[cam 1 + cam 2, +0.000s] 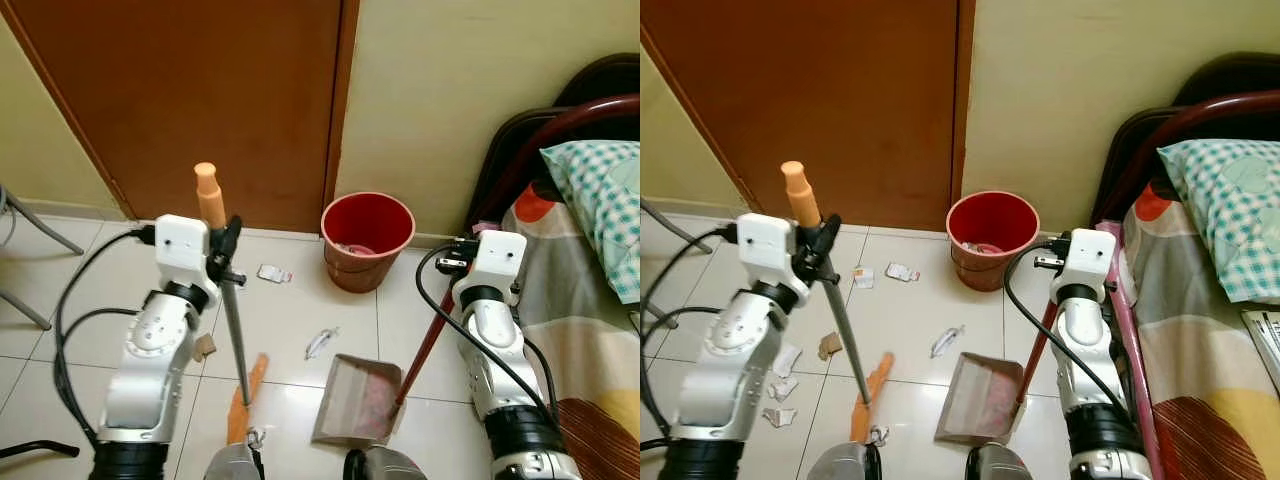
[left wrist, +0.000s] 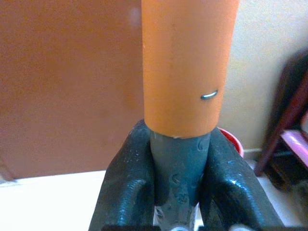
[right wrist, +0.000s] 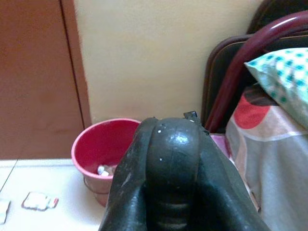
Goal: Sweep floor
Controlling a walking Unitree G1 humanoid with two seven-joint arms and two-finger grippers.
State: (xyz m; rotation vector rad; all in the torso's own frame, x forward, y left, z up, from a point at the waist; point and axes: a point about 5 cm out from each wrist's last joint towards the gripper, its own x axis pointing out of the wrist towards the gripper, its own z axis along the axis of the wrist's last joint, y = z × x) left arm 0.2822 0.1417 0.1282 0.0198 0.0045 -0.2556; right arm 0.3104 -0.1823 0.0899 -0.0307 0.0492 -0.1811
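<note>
My left gripper (image 1: 228, 262) is shut on the grey shaft of a broom (image 1: 236, 335), just below its orange grip (image 2: 188, 67); the orange broom head (image 1: 245, 400) rests on the white tile floor. My right gripper (image 1: 470, 252) is shut on the dark red handle (image 1: 424, 345) of a dustpan (image 1: 352, 398), which sits on the floor between my arms with its mouth toward the broom. In the right wrist view its fingers (image 3: 168, 178) close round the black handle end. Paper scraps (image 1: 320, 342) (image 1: 273, 273) (image 1: 782, 372) lie on the tiles.
A red bucket (image 1: 366, 238) with some litter inside stands against the cream wall by a brown door (image 1: 200, 90). A bed (image 1: 590, 290) with a checked pillow and a dark red frame runs along my right. Grey metal legs (image 1: 35, 235) stand at far left.
</note>
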